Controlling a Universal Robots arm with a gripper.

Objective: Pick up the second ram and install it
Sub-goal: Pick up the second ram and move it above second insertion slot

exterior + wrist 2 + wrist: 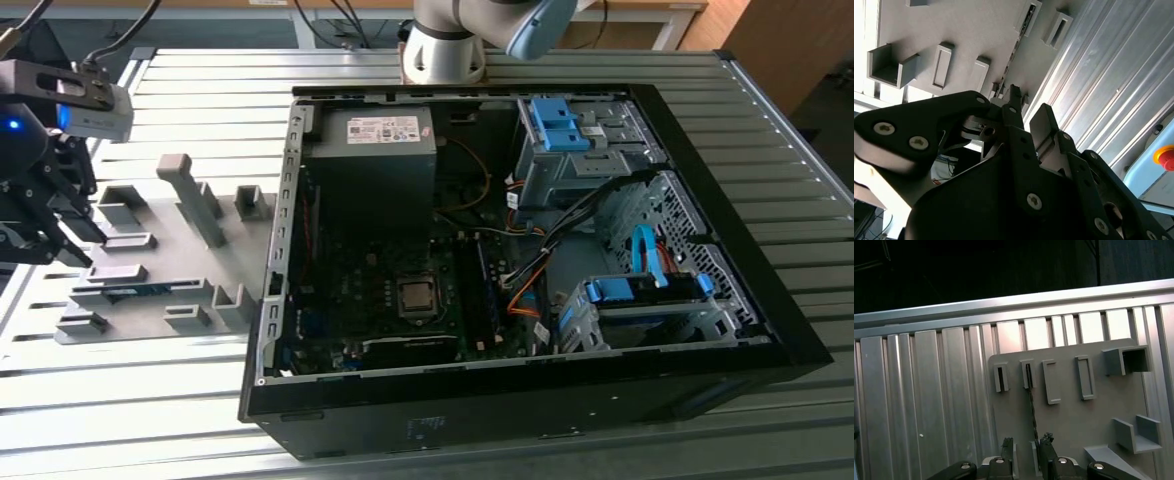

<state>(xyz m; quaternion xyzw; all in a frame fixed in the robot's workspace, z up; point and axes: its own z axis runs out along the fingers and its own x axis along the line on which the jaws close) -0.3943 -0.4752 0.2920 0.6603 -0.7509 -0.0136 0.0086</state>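
Observation:
The second ram (1032, 410) stands on its edge in a slot of the grey fixture plate (1079, 430), so the first wrist view sees it as a thin dark line. In the exterior view it is a blue-green strip (134, 291) low on the plate (174, 240). My gripper (1027, 446) hangs over the plate at the exterior view's left (67, 240). It is open, with one finger (1007, 446) on each side of the stick's near end. The second wrist view shows the same black fingertips (1014, 100) apart over the stick's edge (1015, 47).
An open black computer case (534, 250) lies on the slatted metal table (160, 400) at the exterior view's right of the plate. A dark memory stick (483, 290) sits upright beside the processor socket. Grey holder blocks (194, 195) rise from the plate. The arm's base (447, 45) stands behind the case.

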